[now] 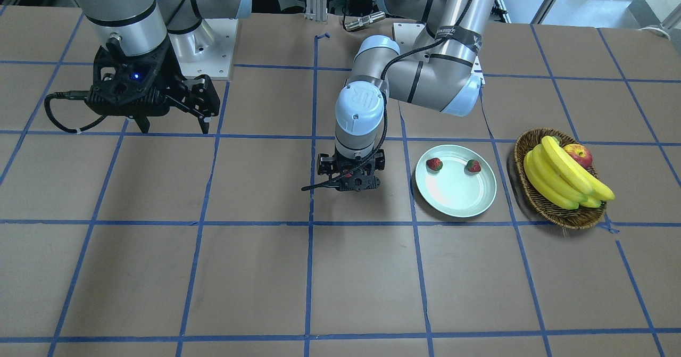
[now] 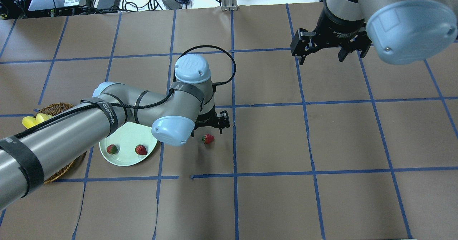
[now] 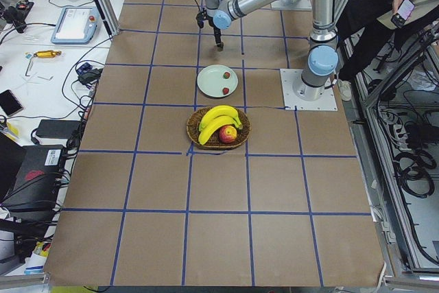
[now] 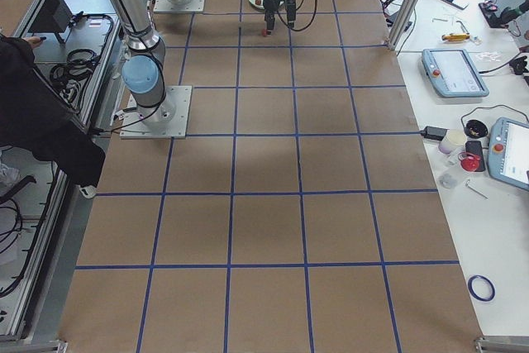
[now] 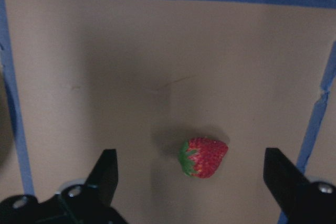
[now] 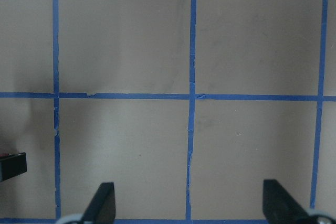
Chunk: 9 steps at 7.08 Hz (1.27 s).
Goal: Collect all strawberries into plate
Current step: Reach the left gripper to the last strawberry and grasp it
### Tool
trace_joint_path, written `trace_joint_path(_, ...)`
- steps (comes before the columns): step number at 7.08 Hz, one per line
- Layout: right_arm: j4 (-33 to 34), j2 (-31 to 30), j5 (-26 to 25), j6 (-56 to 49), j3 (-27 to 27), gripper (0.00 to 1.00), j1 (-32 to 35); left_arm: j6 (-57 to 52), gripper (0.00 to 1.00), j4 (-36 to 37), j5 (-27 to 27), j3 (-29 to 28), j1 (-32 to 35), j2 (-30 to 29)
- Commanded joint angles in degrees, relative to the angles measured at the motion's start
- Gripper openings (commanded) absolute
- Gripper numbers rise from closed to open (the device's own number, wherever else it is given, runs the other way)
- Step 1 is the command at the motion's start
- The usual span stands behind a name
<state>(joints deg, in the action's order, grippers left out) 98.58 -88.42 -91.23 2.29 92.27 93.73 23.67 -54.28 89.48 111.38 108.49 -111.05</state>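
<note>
- Tabletop [image 2: 322, 204]: covered w/ brown paper, divided into squares by blue tape.
- Left arm [image 2: 71, 132]: reached out across the mid tabletop. In the overhead view part of the plate and most of the basket are hidden by it.
- Right arm [image 2: 404, 21]: held high on its own side, well apart from the fruit.
- Wicker basket [image 1: 532, 197]: set just beside the plate, on the side away from the left gripper. It is filled w/ bananas [image 1: 558, 179] and an apple [image 1: 579, 155].
- Plate [image 1: 452, 200]: placed flat betw. the basket and the left gripper.
- Left gripper [image 1: 350, 181]: pointed straight down, low over the paper. Jaws are spread wide, one on each side of the loose strawberry, which is not touched.
- Right gripper [image 2: 322, 57]: jaws spread apart over bare paper.
- Strawberries: two are seen on the plate [image 1: 434, 164] [image 1: 473, 166], apart from each other, toward the robot-side rim; their orientation is too small to tell.
- Third strawberry [image 5: 203, 157]: laid on its side on the paper near the plate. In the left wrist view its long axis runs approx. along the line betw. the jaws, w/ the green top toward the view's left and the tip toward the right.
</note>
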Motion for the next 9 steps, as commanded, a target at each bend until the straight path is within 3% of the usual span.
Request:
trace_joint_path(1,0.04,0.0,-0.09,-0.09,-0.08,1.0,-0.12,0.68,0.98,5.23,0.26,2.44,0.5,-1.01)
trace_joint_path(3,0.04,0.0,-0.09,-0.09,-0.08,1.0,-0.12,0.24,0.86,5.24,0.7,2.7,0.5,-0.58)
trace_joint_path(5,0.04,0.0,0.0,-0.09,-0.16,1.0,-0.04,-0.03,0.45,5.06,0.96,2.7,0.5,-0.75)
trace_joint_path(6,-0.05,0.0,0.0,-0.09,-0.16,1.0,-0.04,-0.11,0.36,4.72,2.35,2.7,0.5,-0.75)
trace_joint_path(8,0.04,0.0,0.0,-0.09,-0.16,1.0,-0.04,-0.81,0.34,4.45,2.98,2.18,0.32,0.04)
trace_joint_path(9,0.04,0.0,-0.09,-0.09,-0.16,1.0,-0.04,-5.17,0.34,3.49,5.86,1.83,-0.11,1.09)
